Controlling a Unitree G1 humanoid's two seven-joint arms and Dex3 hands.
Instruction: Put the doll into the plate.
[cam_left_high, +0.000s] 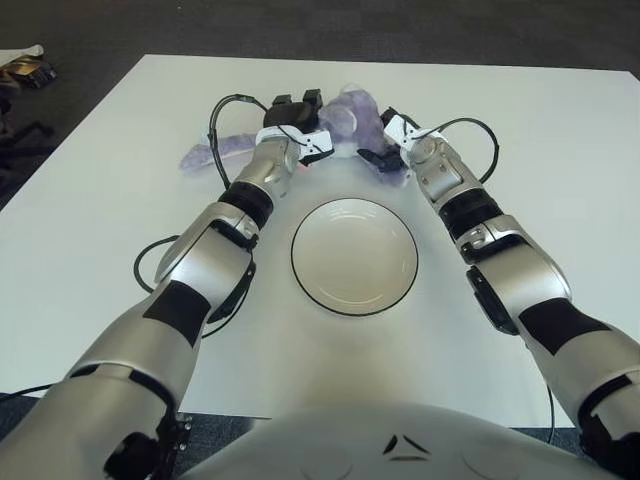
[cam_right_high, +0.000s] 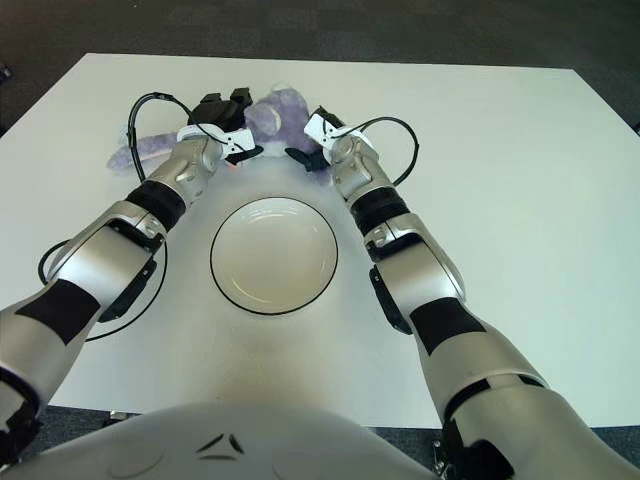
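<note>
The purple doll (cam_left_high: 345, 115) lies on the white counter (cam_left_high: 560, 180) in the upper middle of the frame, above the plate (cam_left_high: 354, 255) and well short of it. Its long axis runs roughly left to right: a pale tail or limb trails off toward the upper left, past a loop of black cable, and the bulkier body sits to the right.

At the left of the doll is the left robot hand (cam_left_high: 298, 118), its dark fingers up against the near left flank of the body. They look partly curled onto the plush, but I cannot tell whether they have a real pinch on it or are only pressed against it.

Then comes the body of the doll, caught between the two.

At the right, the right robot hand (cam_left_high: 383, 148) comes in from the lower right side of the doll, dark fingers pointing inward at the plush and touching or nearly touching it. Whether they are closed on the fabric is hidden from where I stand.

Both hands look about equally near. The doll sits between them, so I would judge a two-sided squeeze is being set up, with the plate directly below in the frame, toward the robot.
</note>
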